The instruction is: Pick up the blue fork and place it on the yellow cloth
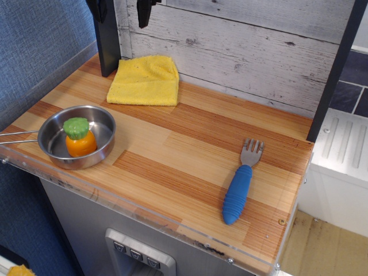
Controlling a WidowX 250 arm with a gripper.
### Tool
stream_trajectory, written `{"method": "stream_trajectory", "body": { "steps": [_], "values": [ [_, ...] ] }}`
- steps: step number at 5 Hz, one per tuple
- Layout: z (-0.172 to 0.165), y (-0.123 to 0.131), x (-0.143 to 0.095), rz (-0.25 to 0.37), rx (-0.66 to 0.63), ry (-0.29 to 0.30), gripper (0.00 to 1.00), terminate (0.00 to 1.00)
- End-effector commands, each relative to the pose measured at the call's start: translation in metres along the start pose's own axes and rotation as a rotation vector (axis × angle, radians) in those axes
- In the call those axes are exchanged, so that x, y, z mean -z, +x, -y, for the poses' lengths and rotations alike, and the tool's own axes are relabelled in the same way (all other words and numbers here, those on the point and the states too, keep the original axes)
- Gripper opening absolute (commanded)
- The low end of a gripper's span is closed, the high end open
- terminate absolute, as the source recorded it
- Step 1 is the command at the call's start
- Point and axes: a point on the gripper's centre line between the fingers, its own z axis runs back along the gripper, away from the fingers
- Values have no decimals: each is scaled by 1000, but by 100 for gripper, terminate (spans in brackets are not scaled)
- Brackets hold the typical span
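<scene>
1. The gripper hangs at the top edge of the view, over the back left corner of the wooden table; only two dark finger tips show, one on each side of a gap, so its jaws stand apart with nothing between them.
2. The blue fork lies flat near the front right corner of the table, handle toward the front edge and grey tines pointing toward the back wall, tilted slightly to the right.
3. The fork is well apart from the gripper, diagonally across the table from it, and touches neither the gripper nor any other object.
4. The yellow cloth lies folded near the back left corner, just below and slightly right of the gripper's fingers, its rear edge close to the white plank wall.
5. A steel pan sits near the front left edge, its thin handle reaching toward the left side.
6. Inside the pan stands an orange toy carrot with a green top.
7. The stretch of table between pan, cloth and fork shows bare wood grain.
</scene>
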Motion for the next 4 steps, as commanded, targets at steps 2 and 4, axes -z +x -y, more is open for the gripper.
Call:
{"method": "stream_trajectory", "body": {
  "steps": [2,4],
  "values": [
    [27,-25,2,-16,31,-41,100,0],
    [68,-64,-3,-2,90,-90,100,0]
  ]
}}
